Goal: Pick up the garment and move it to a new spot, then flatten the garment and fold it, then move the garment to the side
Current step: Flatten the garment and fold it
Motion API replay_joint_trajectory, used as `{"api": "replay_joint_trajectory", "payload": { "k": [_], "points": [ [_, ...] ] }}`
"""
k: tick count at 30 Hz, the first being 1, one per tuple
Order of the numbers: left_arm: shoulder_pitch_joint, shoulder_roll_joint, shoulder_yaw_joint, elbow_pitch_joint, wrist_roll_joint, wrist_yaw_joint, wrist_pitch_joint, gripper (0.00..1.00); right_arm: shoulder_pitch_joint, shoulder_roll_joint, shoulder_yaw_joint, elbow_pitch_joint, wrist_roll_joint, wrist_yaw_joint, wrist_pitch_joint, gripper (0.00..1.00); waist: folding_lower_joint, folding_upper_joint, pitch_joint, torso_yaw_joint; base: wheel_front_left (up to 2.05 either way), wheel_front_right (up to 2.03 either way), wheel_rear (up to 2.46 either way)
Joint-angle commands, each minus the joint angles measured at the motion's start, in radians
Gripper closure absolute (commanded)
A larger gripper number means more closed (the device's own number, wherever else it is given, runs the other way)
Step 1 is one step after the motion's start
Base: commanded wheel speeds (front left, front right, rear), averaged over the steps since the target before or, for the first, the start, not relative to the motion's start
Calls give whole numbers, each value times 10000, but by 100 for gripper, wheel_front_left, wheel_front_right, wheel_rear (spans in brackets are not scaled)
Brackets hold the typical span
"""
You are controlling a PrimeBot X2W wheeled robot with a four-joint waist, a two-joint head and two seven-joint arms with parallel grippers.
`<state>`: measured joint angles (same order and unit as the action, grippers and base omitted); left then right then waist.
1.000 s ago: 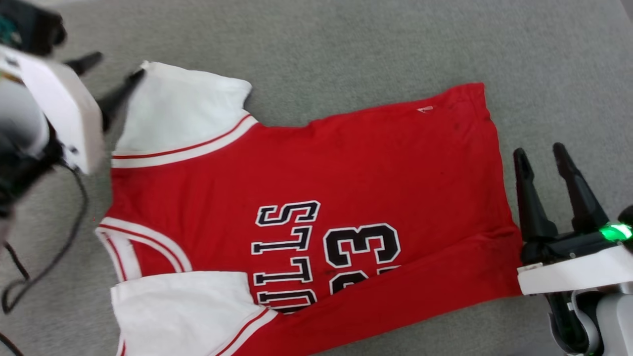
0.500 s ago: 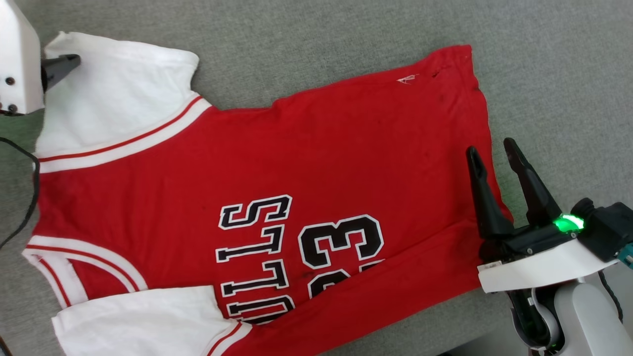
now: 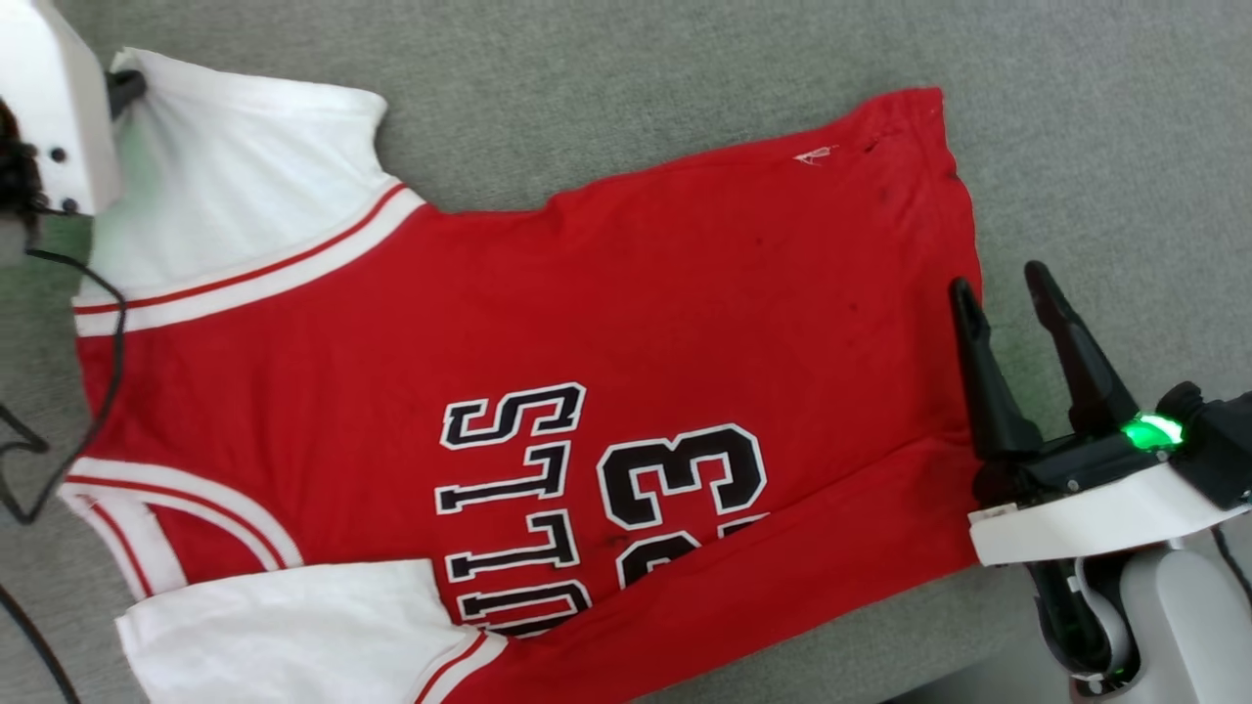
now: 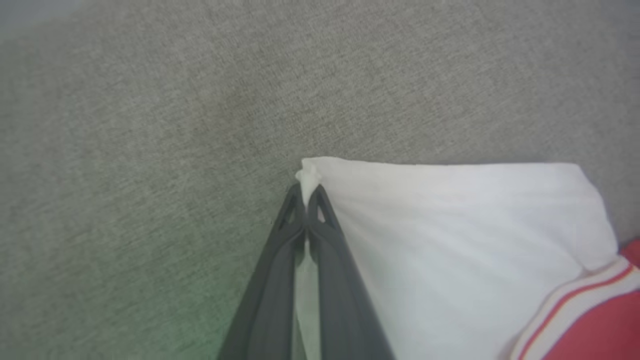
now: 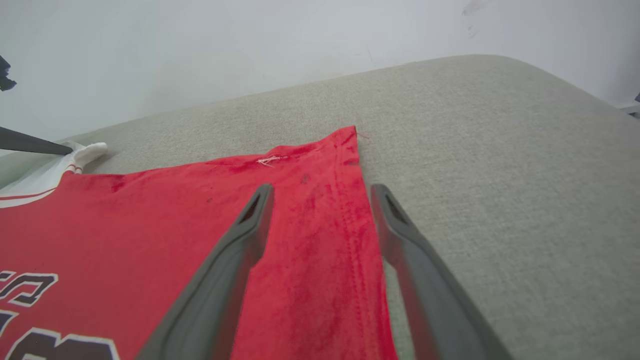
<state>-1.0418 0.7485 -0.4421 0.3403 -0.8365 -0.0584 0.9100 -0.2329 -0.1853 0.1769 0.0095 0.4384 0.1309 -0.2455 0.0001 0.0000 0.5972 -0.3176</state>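
Note:
The garment (image 3: 548, 323), a red jersey with white sleeves and black-white lettering, lies spread on the grey fabric surface, its near edge folded over the lettering. My left gripper (image 4: 305, 192) is shut on the far corner of the upper white sleeve (image 4: 450, 240); in the head view its dark tip (image 3: 125, 86) shows at the top left by that sleeve corner. My right gripper (image 3: 1000, 284) is open at the jersey's hem (image 5: 350, 200), one finger (image 5: 250, 225) over the red cloth, the other over the grey surface beside it.
Grey upholstered surface (image 3: 636, 78) extends beyond the garment, with a pale wall (image 5: 250, 45) behind its rounded far edge. A black cable (image 3: 98, 391) hangs from the left arm over the jersey's shoulder edge.
My left gripper has closed on the corner of the white sleeve. The head camera has shifted, and my right gripper has lowered at the hem.

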Motion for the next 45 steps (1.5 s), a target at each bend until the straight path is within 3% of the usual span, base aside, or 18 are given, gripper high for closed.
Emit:
{"api": "replay_joint_trajectory", "payload": {
  "k": [1,6,11,15,22,26,31,36,45],
  "points": [
    [266,-122,-60,97,38,-83,-246,100,-102,-111,-64,-19,-81,-4,42,0,-1,0,-235,220,0,0,0],
    [533,-574,120,-27,-148,-384,-1671,100,13,-492,-285,-220,-153,-4,423,0,-1,0,-899,704,0,0,0],
    [1090,-628,-107,-734,-258,-631,-2601,100,181,-1259,-516,-576,-118,-4,1598,0,-1,0,-1613,1254,0,0,0],
    [1762,-546,-362,-1859,-504,-691,-3089,100,82,-2043,-666,-833,70,-4,3404,0,-1,0,-1980,1703,0,0,0],
    [3088,-331,-647,-4166,-546,-668,-3895,100,-816,-3332,-1147,-951,770,-4,7477,0,-1,0,-2068,2556,0,0,0],
    [3773,-235,-607,-5322,-458,-460,-4283,100,-1595,-3718,-1331,-754,752,-4,9594,0,-1,0,-1849,3030,0,0,0],
    [4334,-237,-549,-6344,-316,-242,-4754,100,-2544,-4042,-1296,-278,450,-5,11501,0,-1,0,-1438,3607,0,0,0],
    [4602,-368,-676,-6946,-48,-159,-5112,100,-3161,-4341,-1258,537,-153,-4,12524,0,-1,0,-1049,4110,0,0,0],
    [4647,-619,-926,-7157,244,-273,-5502,100,-3119,-4286,-840,1702,-278,4,12524,0,-1,0,-667,4691,0,0,0]
  ]
}}
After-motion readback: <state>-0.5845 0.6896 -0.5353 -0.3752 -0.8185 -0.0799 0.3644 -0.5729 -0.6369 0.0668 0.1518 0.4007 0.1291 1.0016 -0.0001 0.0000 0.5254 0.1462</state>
